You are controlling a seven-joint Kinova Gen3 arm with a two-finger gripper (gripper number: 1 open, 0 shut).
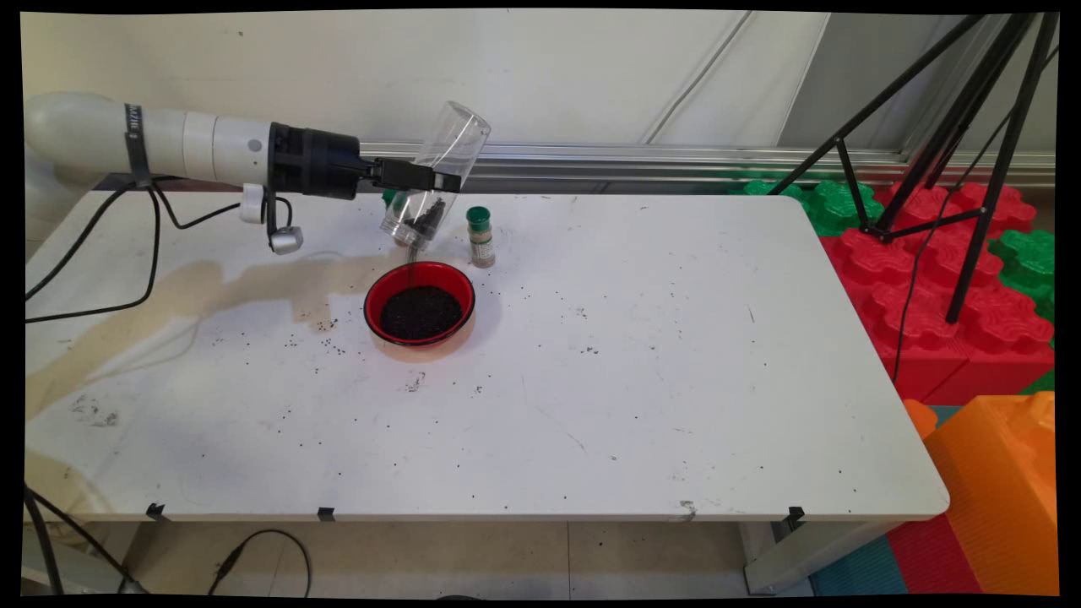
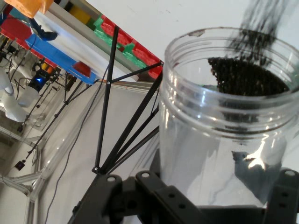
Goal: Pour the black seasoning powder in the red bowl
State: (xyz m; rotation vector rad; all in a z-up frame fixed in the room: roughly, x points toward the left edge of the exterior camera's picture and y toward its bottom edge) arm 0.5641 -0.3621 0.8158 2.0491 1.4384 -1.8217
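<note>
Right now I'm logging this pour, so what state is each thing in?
hand: shut on the clear jar.
clear jar: tipped mouth-down over the bowl, dark grains streaming out.
red bowl: upright on the table, holding dark grains.
spice bottle: upright, green cap on.

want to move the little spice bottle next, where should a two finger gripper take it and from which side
Probably best around the spice bottle body just under its green cap, coming from the picture's right. It stands upright, narrow and round, so fingers can span it. On its left hangs the tilted clear jar held by the gripper, and the red bowl sits in front.
</note>
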